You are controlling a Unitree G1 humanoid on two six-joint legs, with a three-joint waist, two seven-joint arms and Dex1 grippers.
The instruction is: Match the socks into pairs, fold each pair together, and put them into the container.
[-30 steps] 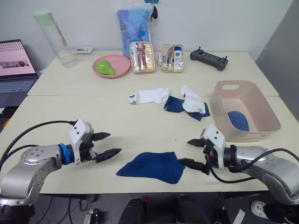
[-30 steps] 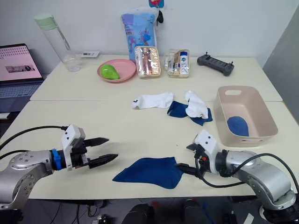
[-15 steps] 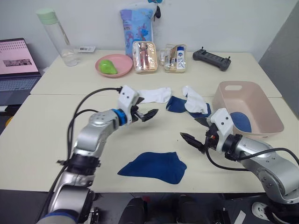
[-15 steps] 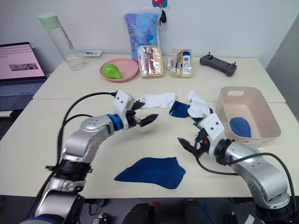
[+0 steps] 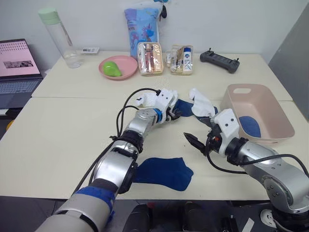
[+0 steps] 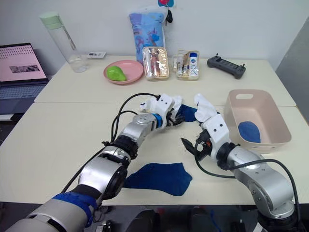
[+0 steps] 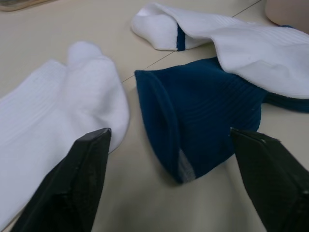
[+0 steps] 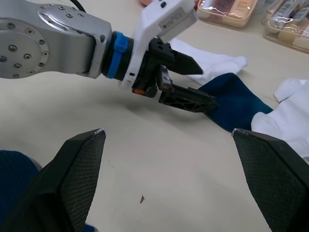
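My left gripper is open, low over the table, its jaws either side of the cuff of a blue sock. A white sock lies beside that cuff, and a second white sock lies over the blue one's far end. Another blue sock lies flat near the table's front edge. The pink container stands at the right with a blue sock inside. Between the front sock and the container, my right gripper hangs open with nothing in it. It points toward the left gripper.
Along the back of the table stand a water bottle, a pink bowl holding a green item, a blue bag, two clear pouches and a black controller. A laptop sits at the far left.
My left arm has reached from the front left across to the middle sock pile. The right gripper rose from beside the front blue sock and moved back a little. Both stay open.
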